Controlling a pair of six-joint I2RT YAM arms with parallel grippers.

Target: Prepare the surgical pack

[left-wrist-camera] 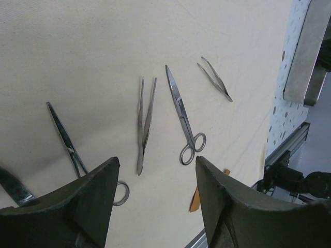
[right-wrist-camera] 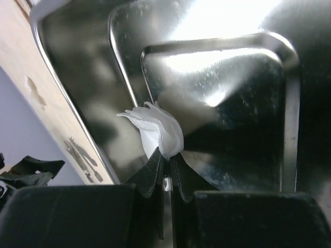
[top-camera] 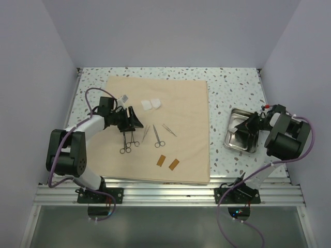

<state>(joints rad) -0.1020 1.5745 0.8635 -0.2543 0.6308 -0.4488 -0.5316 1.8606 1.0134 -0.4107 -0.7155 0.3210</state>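
The surgical pack (top-camera: 186,103) lies flat on the counter (top-camera: 232,85), covering its left and middle, with the instruments laid out on it. At the left, our left gripper (top-camera: 135,120) hangs over the cloth with its jaws wide apart and nothing between them. Just ahead lie a clamp (left-wrist-camera: 64,137), long forceps (left-wrist-camera: 145,121), scissors (left-wrist-camera: 182,114) and small forceps (left-wrist-camera: 215,78), all close together. If we come down here, a finger could nudge a neighbouring instrument, or snag and bunch the soft fabric.

Further right, off the sheet, sits the steel tray (top-camera: 239,149). Over it our right gripper (right-wrist-camera: 166,161) is closed on a wad of white gauze (right-wrist-camera: 158,129), pinched only by its lower edge, so we judge it could slip free.

One finger of the left gripper cuts off the clamp's handles. Glare in the tray hides whether the gauze touches the tray's floor. From above, the right gripper's tips are lost against the dark arm.
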